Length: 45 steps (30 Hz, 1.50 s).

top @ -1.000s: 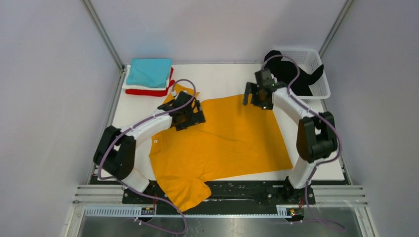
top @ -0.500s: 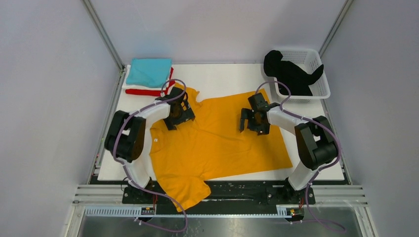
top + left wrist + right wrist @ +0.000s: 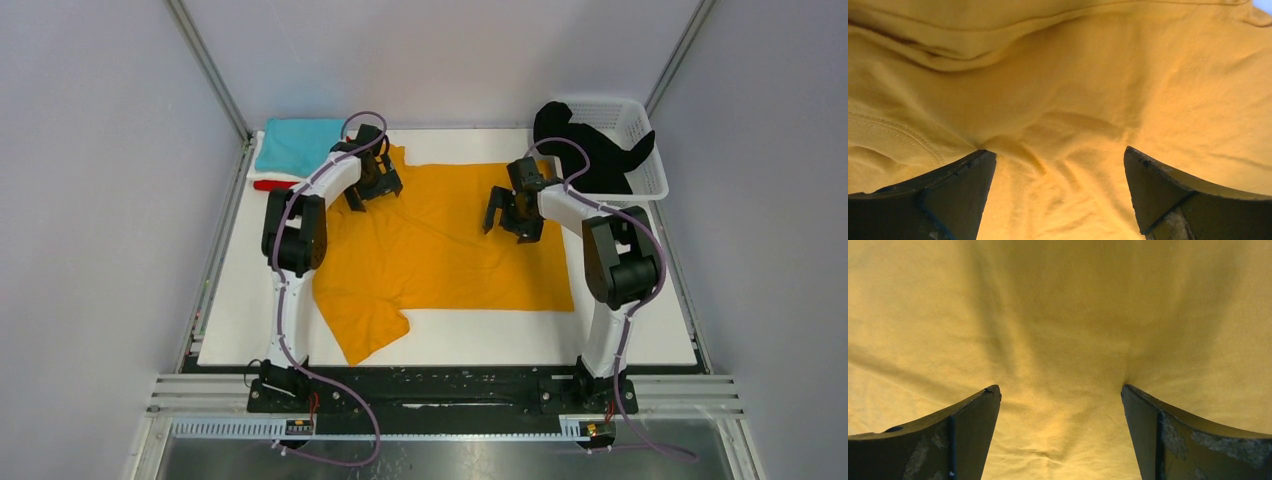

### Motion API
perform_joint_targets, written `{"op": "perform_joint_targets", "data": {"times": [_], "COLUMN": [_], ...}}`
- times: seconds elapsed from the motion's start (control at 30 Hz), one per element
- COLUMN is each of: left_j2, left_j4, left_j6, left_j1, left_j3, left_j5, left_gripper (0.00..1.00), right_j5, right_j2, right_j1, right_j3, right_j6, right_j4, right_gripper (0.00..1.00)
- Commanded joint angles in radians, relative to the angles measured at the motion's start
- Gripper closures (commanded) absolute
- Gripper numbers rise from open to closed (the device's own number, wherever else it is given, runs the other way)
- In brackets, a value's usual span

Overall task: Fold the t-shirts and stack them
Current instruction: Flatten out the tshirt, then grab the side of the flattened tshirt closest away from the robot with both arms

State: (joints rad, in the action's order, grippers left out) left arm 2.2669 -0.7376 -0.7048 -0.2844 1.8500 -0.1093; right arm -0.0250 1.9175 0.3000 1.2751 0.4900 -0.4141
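Note:
The mustard-orange t-shirt [image 3: 440, 245] lies spread flat across the table, with one sleeve [image 3: 370, 335] pointing to the near left. My left gripper [image 3: 372, 182] is open, its fingertips pressed on the cloth near the collar; the wrist view [image 3: 1055, 152] shows wrinkled cloth between the tips. My right gripper [image 3: 512, 212] is open on the shirt's far right part, with cloth between its tips [image 3: 1060, 387]. A folded teal shirt [image 3: 292, 147] tops a stack with a red shirt [image 3: 264, 185] at the back left. A black shirt [image 3: 585, 145] hangs out of the basket.
A white lattice basket [image 3: 645, 125] stands at the back right corner. Metal frame posts [image 3: 210, 70] rise at the back corners. Bare white table [image 3: 500, 335] shows along the near edge and the left side.
Both grippers have moved toward the far side of the table and the orange shirt has slid back with them. The near sleeve no longer hangs over the front edge.

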Motion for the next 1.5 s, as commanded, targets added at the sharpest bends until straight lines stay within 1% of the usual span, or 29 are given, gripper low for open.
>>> {"op": "perform_joint_targets", "data": {"times": [0.0,0.07,0.13,0.17,0.27,0.4,0.5,0.57,0.63,0.7,0.77,0.83,0.93,1.0,1.03,1.1,1.13,1.33,1.47], "left_j2": [0.056,0.027,-0.041,-0.107,-0.292,-0.542,-0.702,-0.804,-0.911,-1.012,-1.109,-1.199,-1.31,-1.365,-1.385,-1.404,-1.404,-1.333,-1.271], "left_j4": [-0.044,-0.045,-0.024,-0.001,0.069,0.11,0.04,0.01,-0.014,-0.044,-0.121,-0.18,-0.216,-0.223,-0.222,-0.212,-0.208,-0.126,-0.104], "left_j6": [0.043,0.047,0.05,0.051,0.054,0.018,-0.049,-0.099,-0.155,-0.199,-0.273,-0.331,-0.392,-0.434,-0.452,-0.462,-0.464,-0.422,-0.407], "left_j1": [0.013,0.011,0.003,-0.006,-0.045,-0.134,-0.205,-0.257,-0.31,-0.365,-0.413,-0.45,-0.504,-0.538,-0.551,-0.567,-0.57,-0.574,-0.575], "left_j3": [0.161,0.164,0.111,0.062,-0.16,-0.439,-0.602,-0.725,-0.851,-0.991,-1.09,-1.174,-1.276,-1.326,-1.345,-1.369,-1.378,-1.412,-1.394], "left_j5": [0.057,0.08,0.097,0.098,0.084,0.001,-0.067,-0.107,-0.127,-0.117,-0.141,-0.116,-0.04,-0.01,-0.001,0.011,0.015,0.037,0.014], "left_gripper": [0.01,0.01,0.01,0.01,0.01,0.01,0.01,0.01,0.01,0.01,0.02,0.03,0.08,0.12,0.16,0.22,0.24,0.46,0.56], "right_j5": [-0.006,-0.005,0.0,-0.001,-0.01,0.017,0.116,0.189,0.262,0.324,0.348,0.366,0.393,0.41,0.416,0.42,0.421,0.43,0.431], "right_j2": [0.011,-0.036,-0.121,-0.157,-0.296,-0.517,-0.691,-0.773,-0.836,-0.883,-0.92,-0.952,-0.982,-0.99,-0.99,-0.987,-0.985,-0.971,-0.974], "right_j1": [-0.004,-0.004,-0.002,-0.002,-0.001,-0.002,-0.005,-0.007,-0.011,-0.014,-0.017,-0.018,-0.018,-0.018,-0.019,-0.019,-0.019,-0.021,-0.024], "right_j3": [0.082,0.076,0.042,0.016,-0.09,-0.319,-0.469,-0.538,-0.59,-0.625,-0.647,-0.664,-0.681,-0.688,-0.691,-0.689,-0.689,-0.689,-0.699], "right_j6": [-0.036,-0.043,-0.038,-0.037,-0.019,0.031,0.096,0.129,0.157,0.177,0.178,0.182,0.185,0.186,0.186,0.185,0.183,0.185,0.193], "right_j4": [-0.05,-0.056,-0.053,-0.049,-0.034,0.017,0.057,0.059,0.053,0.044,0.045,0.045,0.049,0.049,0.049,0.049,0.049,0.05,0.049], "right_gripper": [0.01,0.01,0.01,0.0,0.0,0.02,0.02,0.02,0.02,0.02,0.02,0.02,0.02,0.02,0.02,0.01,0.02,0.02,0.02]}}
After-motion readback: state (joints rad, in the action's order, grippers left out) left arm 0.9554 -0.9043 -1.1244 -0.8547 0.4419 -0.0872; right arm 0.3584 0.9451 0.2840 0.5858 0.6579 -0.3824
